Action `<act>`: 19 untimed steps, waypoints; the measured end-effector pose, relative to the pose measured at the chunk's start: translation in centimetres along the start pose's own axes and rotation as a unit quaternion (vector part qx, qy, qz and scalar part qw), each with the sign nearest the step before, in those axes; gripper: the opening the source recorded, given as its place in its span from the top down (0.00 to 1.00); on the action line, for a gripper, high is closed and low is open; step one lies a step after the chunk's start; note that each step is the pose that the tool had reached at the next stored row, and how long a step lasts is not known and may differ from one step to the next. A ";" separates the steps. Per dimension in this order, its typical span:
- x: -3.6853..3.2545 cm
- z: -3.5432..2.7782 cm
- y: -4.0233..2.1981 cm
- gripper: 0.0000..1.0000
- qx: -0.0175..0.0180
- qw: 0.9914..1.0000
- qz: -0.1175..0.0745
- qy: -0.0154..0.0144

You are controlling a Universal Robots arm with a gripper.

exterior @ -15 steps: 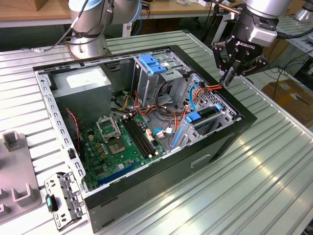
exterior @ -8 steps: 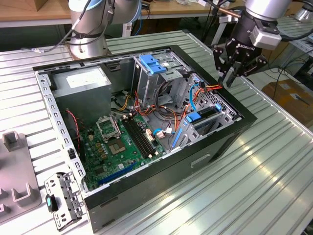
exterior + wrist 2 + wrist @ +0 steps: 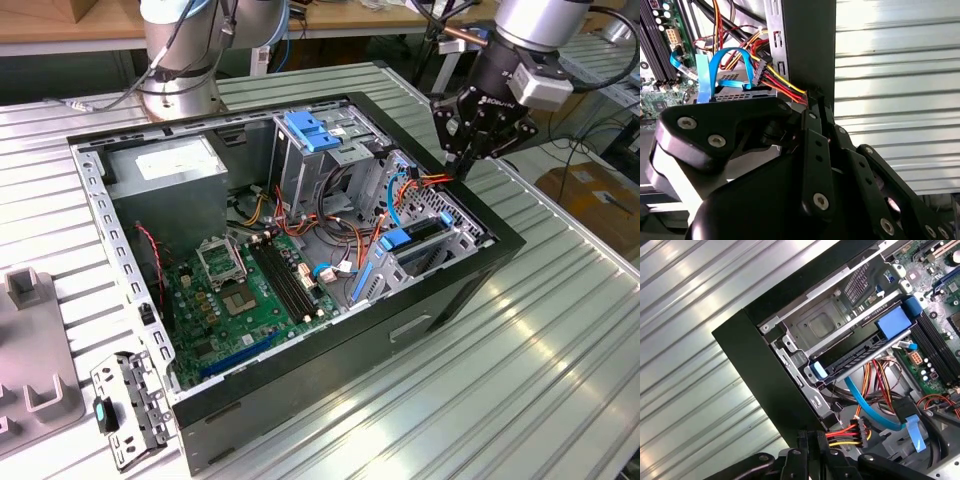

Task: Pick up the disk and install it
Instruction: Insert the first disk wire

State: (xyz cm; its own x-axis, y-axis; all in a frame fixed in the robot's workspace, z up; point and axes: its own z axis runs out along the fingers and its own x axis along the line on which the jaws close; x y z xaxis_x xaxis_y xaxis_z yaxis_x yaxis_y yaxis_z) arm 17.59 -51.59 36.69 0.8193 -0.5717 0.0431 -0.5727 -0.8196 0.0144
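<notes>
We find the gripper point(image 3: 463, 167) closing on the colored wires point(image 3: 785, 85) beside the disk point(image 3: 412, 238); pulling risks unplugging them.

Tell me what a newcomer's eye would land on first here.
An open black computer case on the ribbed metal table, with its green motherboard exposed. The arm's black pincer hangs over the case's edge at the exterior view's right, at a bundle of red, yellow and black wires. A blue-framed disk sits in the bay below.

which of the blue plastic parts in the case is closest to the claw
The blue-framed disk in the bay by the case's corner, below the claw. The blue latch on the tall grey cage sits farther away.
</notes>
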 end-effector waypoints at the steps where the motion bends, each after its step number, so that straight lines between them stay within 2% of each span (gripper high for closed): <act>1: -0.04 -0.11 0.03 0.83 0.000 1.000 -0.002 0.000; 4: -0.12 -0.67 0.11 0.84 0.001 1.000 -0.004 0.001; 7: -0.15 -0.68 0.13 0.84 0.001 1.000 -0.004 0.001; 12: -1.35 -0.73 1.00 0.84 0.001 1.000 -0.004 0.001; 13: -1.37 -0.72 1.03 0.84 0.001 1.000 -0.004 0.001; 17: -1.38 -0.72 1.03 0.84 -0.001 1.000 0.023 0.001; 19: -1.38 -0.71 1.03 0.84 -0.001 0.999 0.041 0.001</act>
State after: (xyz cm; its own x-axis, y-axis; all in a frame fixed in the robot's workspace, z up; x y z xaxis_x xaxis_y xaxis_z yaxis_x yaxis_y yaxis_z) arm 15.85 -51.63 37.35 0.7692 -0.6373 0.0456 -0.6384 -0.7696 0.0136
